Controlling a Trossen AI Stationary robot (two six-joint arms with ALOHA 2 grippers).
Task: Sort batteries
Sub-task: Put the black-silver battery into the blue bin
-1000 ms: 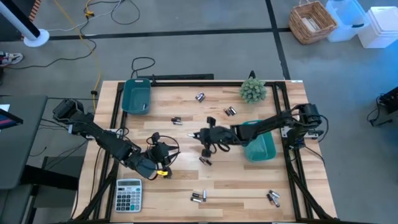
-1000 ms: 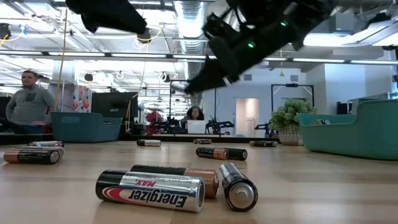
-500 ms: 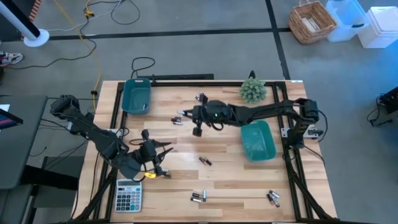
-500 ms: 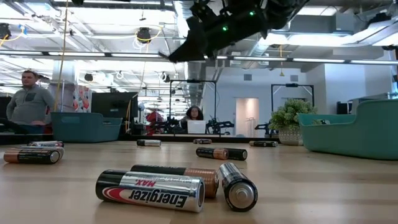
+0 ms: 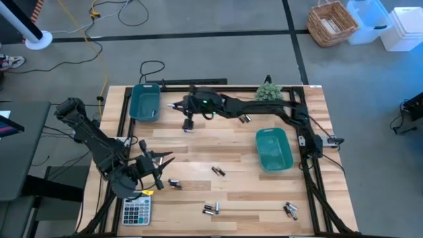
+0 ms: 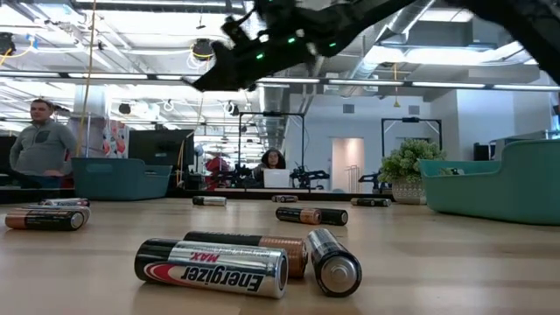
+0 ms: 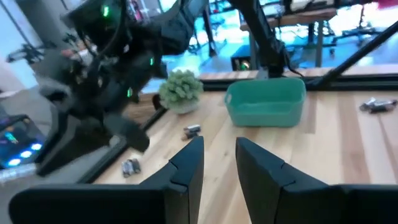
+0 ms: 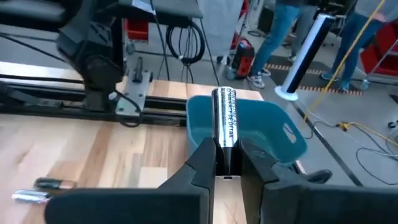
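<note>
I find one battery (image 8: 225, 118) clamped upright between the jaws of the right gripper (image 8: 226, 163), its printed side toward the wrist camera. That gripper (image 5: 178, 105) is raised above the far left part of the table (image 5: 198, 158), just beside the dark teal bin (image 5: 145, 104) at the far left corner; in the right wrist view the bin (image 8: 261, 134) lies directly behind the held cell.

The remaining batteries lie loose on the wood: a pair near the left gripper (image 5: 174, 184), a pair at mid-table (image 5: 217, 171), a small group at the near edge (image 5: 211, 209), another group toward the near right corner (image 5: 290, 210), and a pair at the far side by the small potted plant (image 5: 244, 118). In the low view three cells (image 6: 249, 262) lie touching in the foreground.

The left gripper (image 5: 158, 163) sits over the near left area, its jaws narrowly parted and holding nothing. A grey calculator (image 5: 136, 210) lies at the near left corner, just beside that arm. A second teal bin (image 5: 273, 149) rests on the right side, with the potted plant (image 5: 268, 94) beyond it.
</note>
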